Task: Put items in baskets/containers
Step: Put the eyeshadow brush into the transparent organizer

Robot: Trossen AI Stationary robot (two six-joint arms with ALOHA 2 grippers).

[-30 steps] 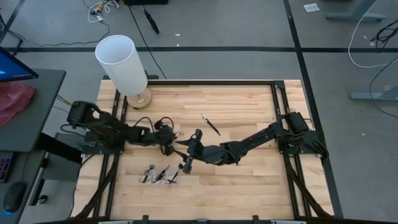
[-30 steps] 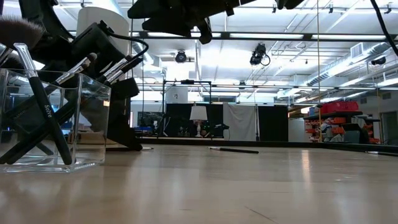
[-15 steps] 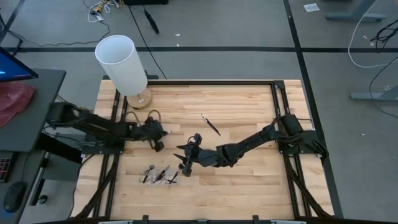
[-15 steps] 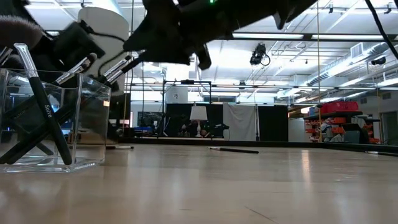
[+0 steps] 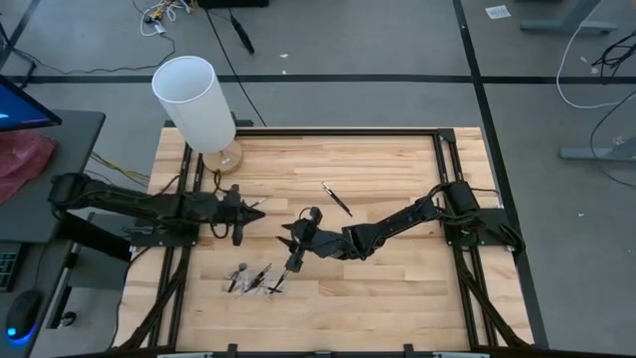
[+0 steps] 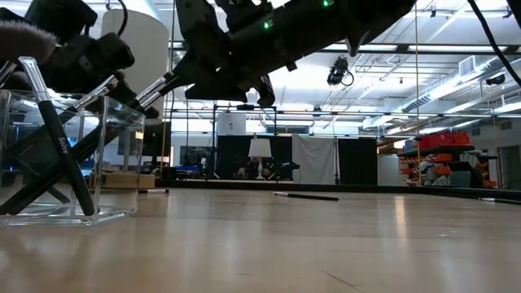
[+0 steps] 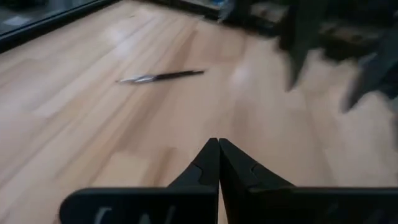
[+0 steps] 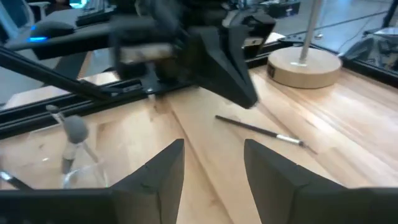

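The clear tray [image 5: 256, 279] stands near the table's front left and holds several dark brushes [image 6: 57, 138], which lean on its walls with their ends sticking out. One brush [image 5: 336, 198] lies flat on the wood farther back and also shows in the left wrist view [image 7: 161, 76]. Another brush [image 8: 258, 132] lies flat between the two grippers. My left gripper [image 7: 217, 146] is shut and empty, at the table's left [image 5: 254, 212]. My right gripper [image 8: 211, 149] is open and empty, just behind the tray [image 5: 286, 239].
A tall white cylinder lamp [image 5: 195, 99] on a round wooden base [image 8: 305, 65] stands at the table's far left corner. Dark rails [image 5: 442, 169] frame the table. Bare wood lies to the right of the tray.
My left gripper has drawn back toward the table's left edge, away from the right gripper. A brush lying on the wood behind the tray now shows in the low view. My right gripper has moved lower, staying behind the tray.
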